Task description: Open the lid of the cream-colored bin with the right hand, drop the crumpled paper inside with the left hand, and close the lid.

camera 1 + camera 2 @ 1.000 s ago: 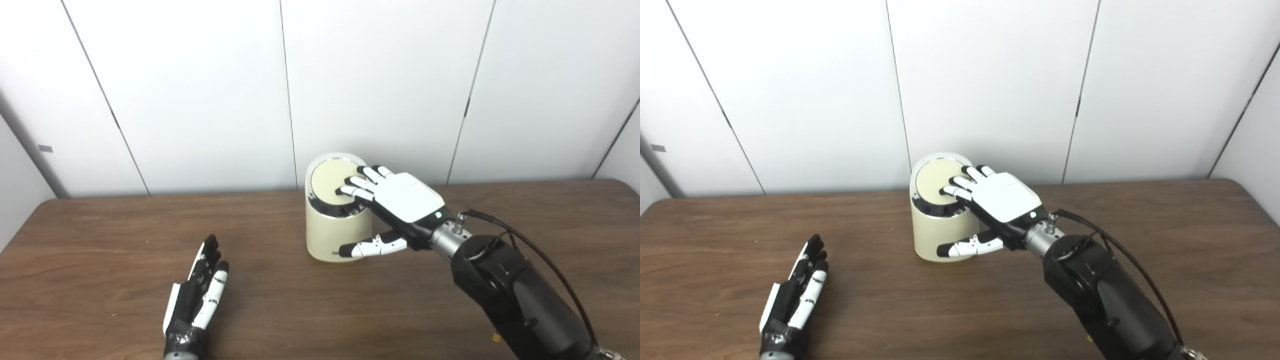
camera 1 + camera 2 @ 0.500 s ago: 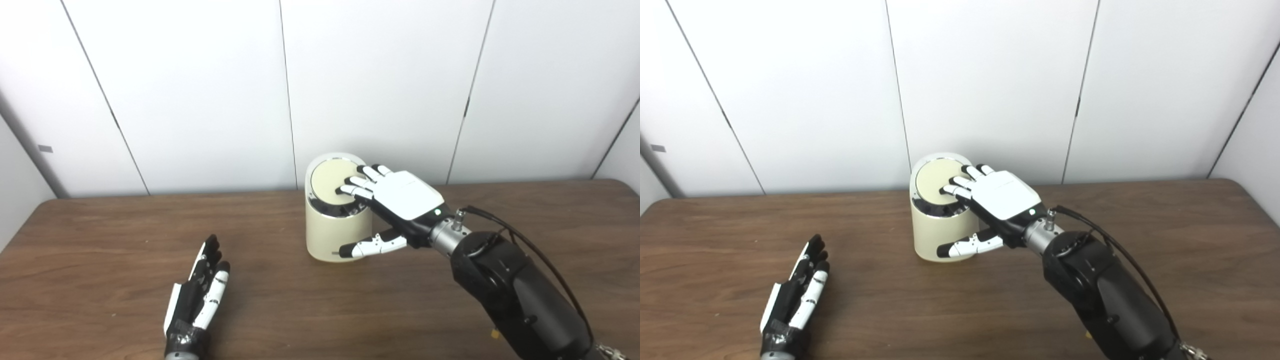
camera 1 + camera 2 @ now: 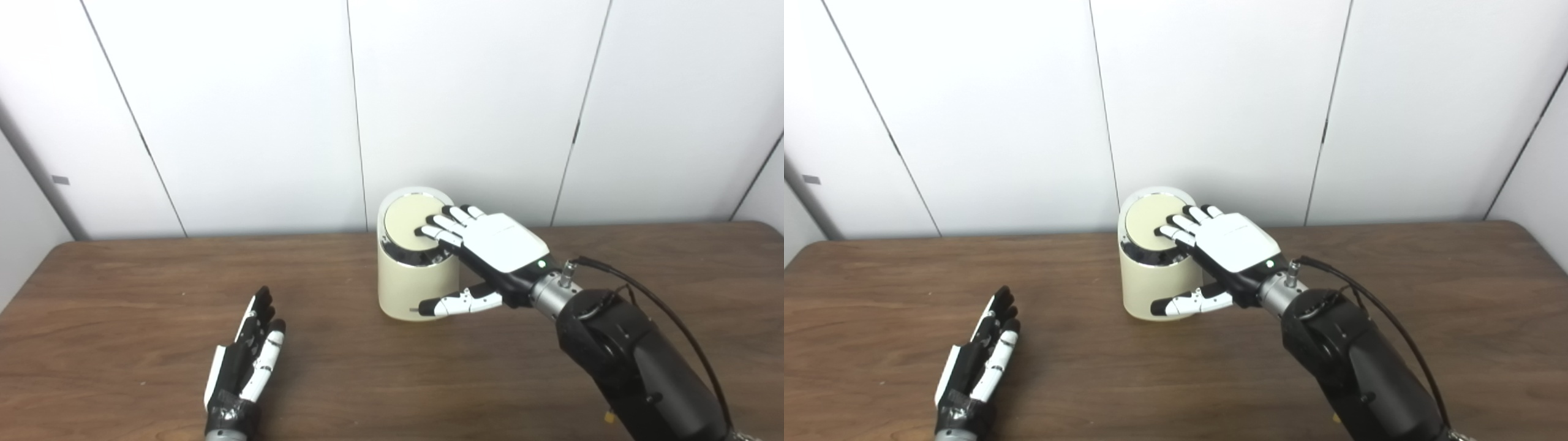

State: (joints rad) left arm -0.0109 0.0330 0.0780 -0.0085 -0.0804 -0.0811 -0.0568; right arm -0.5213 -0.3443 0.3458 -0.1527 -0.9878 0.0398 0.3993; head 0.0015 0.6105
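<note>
- Two hands show in the left eye view, both over a brown wooden table [image 3: 122, 294] that stands against a white panelled wall [image 3: 245, 110].
- Left eye view: the cream-colored bin [image 3: 416, 288] stands upright near the table's far edge, about mid-width, with its round lid [image 3: 407, 217] lying flat and closed inside a dark, shiny rim.
- Left eye view: the right hand [image 3: 490, 245] lies palm down over the bin's right side, its fingers [image 3: 438, 223] spread and laid straight on the lid, gripping nothing.
- Left eye view: the right thumb [image 3: 459, 302] reaches out low in front of the bin's wall near its base; whether it touches the wall I cannot tell.
- Left eye view: the left hand [image 3: 245, 367] hovers near the front edge of the table, well apart from the bin, its fingers stretched out straight and close together, holding nothing.
- Left eye view: no crumpled paper is visible anywhere on the table.
- Right eye view: the same bin [image 3: 1151, 288] stands a little left of centre, lid [image 3: 1149, 215] down, with the right hand [image 3: 1231, 242] flat on top and its fingertips on the lid's right half.
- Right eye view: a black cable [image 3: 1372, 306] loops from the right wrist along the dark forearm.
- Right eye view: the left hand [image 3: 977, 364] hovers at the lower left, edge-on to the table, fingers extended and empty.
</note>
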